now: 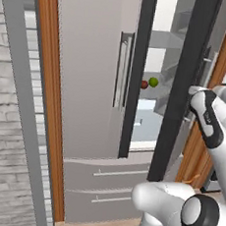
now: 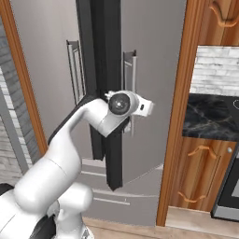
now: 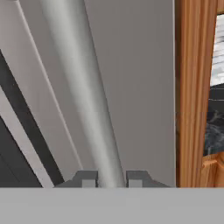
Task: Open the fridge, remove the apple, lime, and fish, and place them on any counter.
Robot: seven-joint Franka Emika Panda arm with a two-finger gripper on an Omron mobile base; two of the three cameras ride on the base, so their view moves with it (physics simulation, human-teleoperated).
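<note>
The tall grey stainless steel fridge (image 1: 88,83) stands between two brown wooden side panels (image 1: 50,98). Its right door (image 2: 149,84) is swung partly open, so the white interior with grey shelves (image 1: 164,41) shows through the gap in the left base view. On a shelf at middle height lie two small round fruits, touching or almost touching: the dark red-brown apple (image 1: 144,84) on the left and the bright yellow-green lime (image 1: 153,81) on the right. The dark edge of the open door (image 1: 179,92) stands just to the right of the fruits, and the closed left door with its vertical bar handle (image 1: 122,71) stands to their left, so they show only in a narrow opening. The fish I cannot make out in these views.

In the hand view the two-finger gripper (image 3: 111,178) has its dark fingertips (image 3: 87,179) on both sides of the round grey bar handle of the right door (image 3: 83,87), and the jaws are clamped on this bar. In the right base view the white arm reaches forward to this same handle (image 2: 132,79), with the hand close against the door.

Below the doors are the two lower drawers (image 1: 107,183) of the fridge, both closed. To the right of the fridge, behind the wooden panel (image 2: 179,116), is the black marble counter with white veins (image 2: 210,116) on brown wooden cabinets (image 2: 200,172), and a white brick wall (image 2: 217,70) is above it. On the far left there is a grey brick wall (image 1: 2,148).
</note>
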